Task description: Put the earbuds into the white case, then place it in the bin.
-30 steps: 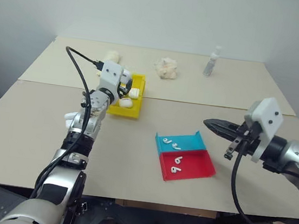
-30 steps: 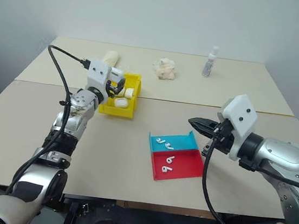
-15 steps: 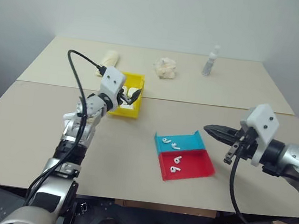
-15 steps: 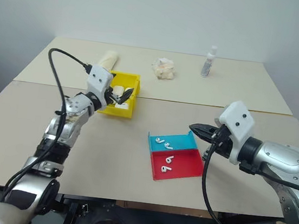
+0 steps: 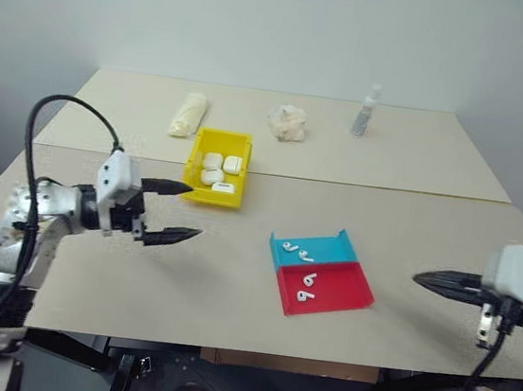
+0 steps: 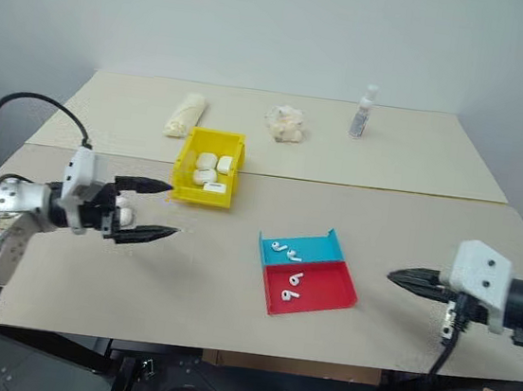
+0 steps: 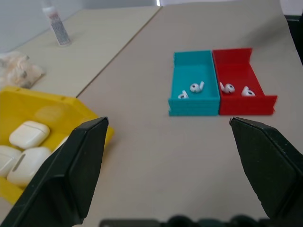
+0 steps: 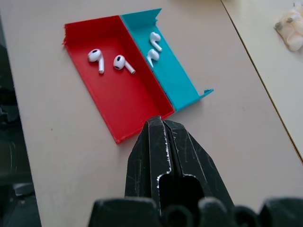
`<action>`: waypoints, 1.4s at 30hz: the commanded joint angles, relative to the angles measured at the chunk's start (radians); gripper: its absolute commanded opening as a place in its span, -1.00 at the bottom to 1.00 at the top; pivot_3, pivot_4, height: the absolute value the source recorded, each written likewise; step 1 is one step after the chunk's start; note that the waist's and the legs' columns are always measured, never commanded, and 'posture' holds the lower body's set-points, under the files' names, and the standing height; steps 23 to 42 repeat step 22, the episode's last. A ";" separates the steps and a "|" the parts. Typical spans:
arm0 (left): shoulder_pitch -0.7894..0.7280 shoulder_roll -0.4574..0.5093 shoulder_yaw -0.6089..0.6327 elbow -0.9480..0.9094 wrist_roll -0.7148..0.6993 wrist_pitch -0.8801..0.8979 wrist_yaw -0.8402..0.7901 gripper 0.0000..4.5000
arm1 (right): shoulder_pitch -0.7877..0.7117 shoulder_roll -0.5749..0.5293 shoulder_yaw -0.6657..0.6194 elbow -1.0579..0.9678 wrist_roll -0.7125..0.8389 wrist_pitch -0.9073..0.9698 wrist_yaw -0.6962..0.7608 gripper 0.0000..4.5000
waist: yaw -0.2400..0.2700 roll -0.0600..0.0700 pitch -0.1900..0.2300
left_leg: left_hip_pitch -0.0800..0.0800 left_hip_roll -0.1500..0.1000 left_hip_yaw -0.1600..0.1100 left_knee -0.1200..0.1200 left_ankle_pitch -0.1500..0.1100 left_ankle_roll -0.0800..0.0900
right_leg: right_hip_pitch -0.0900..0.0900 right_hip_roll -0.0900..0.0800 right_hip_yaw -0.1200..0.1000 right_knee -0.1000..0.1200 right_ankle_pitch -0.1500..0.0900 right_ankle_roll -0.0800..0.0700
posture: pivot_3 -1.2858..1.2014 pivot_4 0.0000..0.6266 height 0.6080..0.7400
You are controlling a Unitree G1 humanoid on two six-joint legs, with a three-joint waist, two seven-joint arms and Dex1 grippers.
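The yellow bin point(image 5: 241, 145) stands left of the table's middle and holds several closed white cases point(image 5: 213, 162), which lie close together point(image 7: 28, 134). My left gripper point(image 5: 195, 211) hangs open and empty, in front of the bin and to its left, pointing right. Two earbuds point(image 5: 300, 252) lie in the blue tray point(image 5: 331, 247). Two more earbuds point(image 8: 97, 56) lie in the red tray point(image 5: 351, 285). My right gripper point(image 5: 418, 277) is shut on nothing, off to the right of the trays and pointing at them.
At the back of the table are a rolled cloth point(image 5: 188, 113), a crumpled white wad point(image 5: 288, 122) and a small spray bottle point(image 5: 368, 108). A seam crosses the table under the bin. Bare tabletop lies between the bin and the trays.
My left gripper has drawn back from over the bin toward the near left and turned to point right, its fingers now wide. My right gripper, still shut, has pulled away to the right of the trays.
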State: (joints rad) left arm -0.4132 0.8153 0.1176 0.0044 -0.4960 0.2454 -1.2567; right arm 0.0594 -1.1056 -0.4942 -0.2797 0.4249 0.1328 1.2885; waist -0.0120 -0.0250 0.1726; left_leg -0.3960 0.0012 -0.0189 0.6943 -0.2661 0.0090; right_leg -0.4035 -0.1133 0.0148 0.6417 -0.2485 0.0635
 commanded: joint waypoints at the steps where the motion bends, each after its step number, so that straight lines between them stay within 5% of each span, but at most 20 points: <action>1: 0.019 0.040 0.048 -0.059 -0.032 0.019 -0.017 0.98 | 0.013 -0.026 -0.098 0.016 0.020 -0.035 0.063 -1.00 | 0.001 0.000 0.000 | 0.000 0.000 0.000 0.000 0.000 0.000 | 0.000 0.000 0.000 0.000 0.000 0.000 | 0.03 -0.52 1.00; 9: 0.067 0.086 0.100 -0.113 -0.060 0.055 -0.020 0.98 | 0.078 -0.014 -0.214 -0.010 0.033 -0.019 0.126 -1.00 | 0.000 0.000 0.000 | 0.000 0.000 -0.003 0.000 0.000 0.000 | 0.000 0.000 0.000 0.000 0.000 0.000 | 0.03 -0.52 1.00; 42: 0.071 0.089 0.105 -0.123 -0.072 0.066 -0.024 0.98 | 0.075 -0.018 -0.195 -0.015 0.009 -0.011 0.101 -1.00 | 0.000 0.000 0.000 | 0.001 0.000 -0.003 0.000 0.000 0.000 | 0.001 0.000 0.000 0.000 0.000 0.000 | 0.03 -0.52 1.00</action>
